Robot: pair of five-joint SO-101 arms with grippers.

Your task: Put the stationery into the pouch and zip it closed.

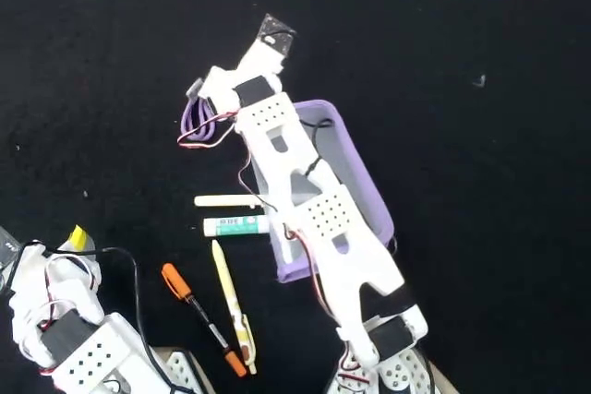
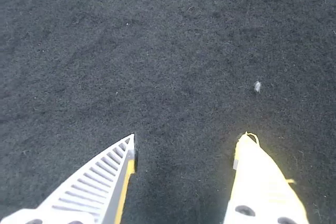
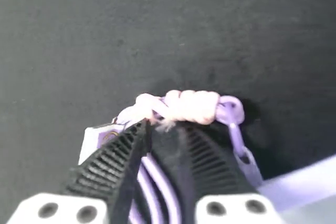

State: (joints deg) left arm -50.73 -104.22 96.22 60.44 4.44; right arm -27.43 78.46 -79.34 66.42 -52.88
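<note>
At the upper-left end of the lilac fabric pouch (image 1: 367, 193), the right pincer (image 3: 165, 129) is clamped on its purple cord loop (image 1: 191, 120), probably to steady it, while the left pincer (image 2: 189, 140) gapes over black worktop (image 2: 157, 35) and loose pens (image 1: 229, 297) lie left of the pouch.

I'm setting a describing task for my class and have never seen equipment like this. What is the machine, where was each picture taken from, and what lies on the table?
These are two small white robot arms at a black table. One picture looks down from above; the other two come from cameras on the wrists. The left gripper is open over bare table. The right gripper is shut on the cord of the purple pouch. Beside the pouch lie a white stick, a green-labelled tube, a yellow pen and an orange marker.
</note>
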